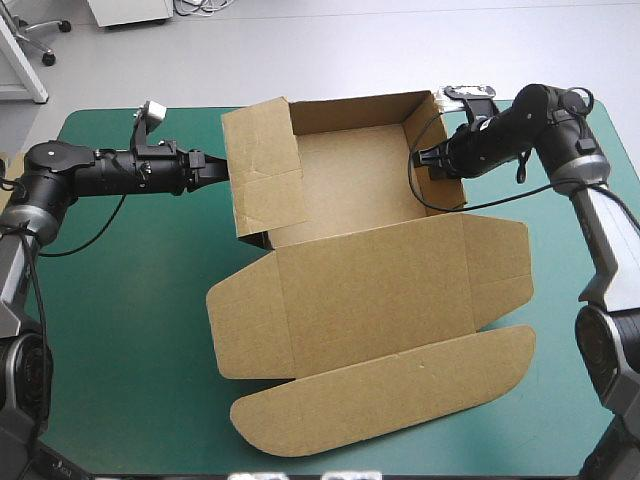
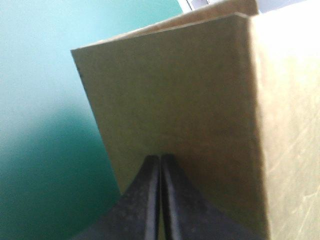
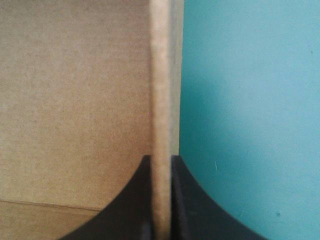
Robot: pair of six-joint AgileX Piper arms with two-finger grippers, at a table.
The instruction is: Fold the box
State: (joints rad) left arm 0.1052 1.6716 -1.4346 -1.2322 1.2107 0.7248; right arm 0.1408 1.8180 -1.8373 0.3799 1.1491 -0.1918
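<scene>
The brown box (image 1: 350,170) stands as an open tray at the table's far middle, its back and side walls raised. Its lid (image 1: 380,290) lies flat toward the front, ending in a rounded flap (image 1: 390,385). My left gripper (image 1: 222,168) is shut, its tip against the outer face of the left wall (image 1: 265,170). Up close, the left gripper (image 2: 160,159) meets in one point on that wall (image 2: 175,90), with no board between the fingers. My right gripper (image 1: 432,158) is at the right wall (image 1: 440,185). The right gripper (image 3: 161,159) is shut on this wall's top edge.
The teal-green cover (image 1: 130,300) shows left of the lid and along the table's right side (image 1: 560,300). In the wrist views the teal-green cover lies beside the left wall (image 2: 40,100) and outside the right wall (image 3: 250,100).
</scene>
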